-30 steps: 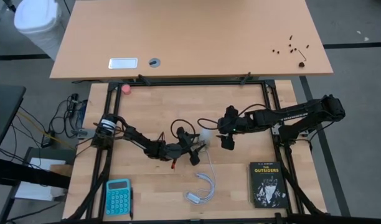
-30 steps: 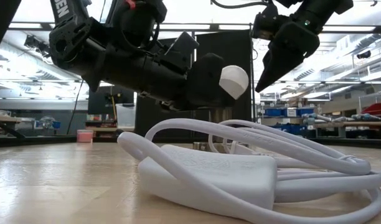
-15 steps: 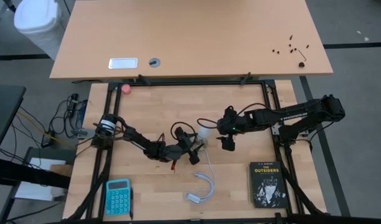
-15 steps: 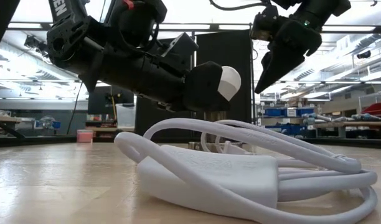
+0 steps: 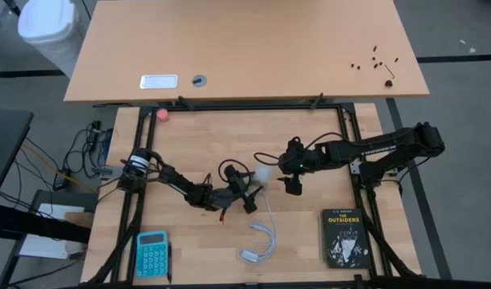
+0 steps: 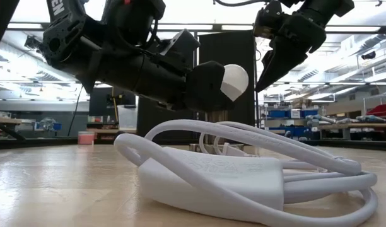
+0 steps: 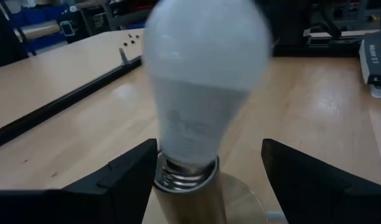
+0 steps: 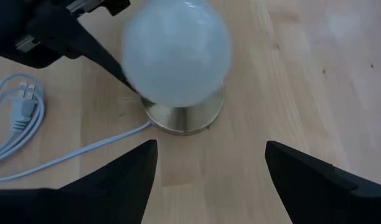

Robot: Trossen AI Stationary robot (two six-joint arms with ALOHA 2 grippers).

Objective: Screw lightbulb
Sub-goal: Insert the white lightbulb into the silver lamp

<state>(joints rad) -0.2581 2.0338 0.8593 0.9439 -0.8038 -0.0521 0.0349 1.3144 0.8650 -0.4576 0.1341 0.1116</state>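
Note:
The white lightbulb (image 7: 203, 74) stands upright with its threaded base in the brass socket (image 8: 184, 115), near the table's middle (image 5: 264, 170). My left gripper (image 7: 209, 162) comes in level from the table's left, open, with one finger on each side of the bulb's screw base. My right gripper (image 8: 209, 155) hangs open above and to the right of the bulb's globe (image 8: 177, 53), slanting down, with nothing between its fingers. In the low view the left gripper (image 6: 205, 85) hides part of the bulb (image 6: 236, 79). My left gripper has one finger (image 7: 137, 171) right beside the bulb's screw base (image 7: 178, 168), where it enters the socket. Whether that finger touches it I cannot tell. The other finger (image 7: 290, 171) stands well clear of it.
The socket's white cord and plug (image 5: 259, 241) lie coiled toward the near edge, filling the low view's front (image 6: 212, 176). A black book (image 5: 344, 238) lies near right, a blue calculator (image 5: 152, 253) near left and a pink flat-topped round piece far left.
My left gripper has rolled a little about its own line beside the bulb's base. The bulb stays upright in the socket. The cord's loops have shifted slightly toward the table's left.

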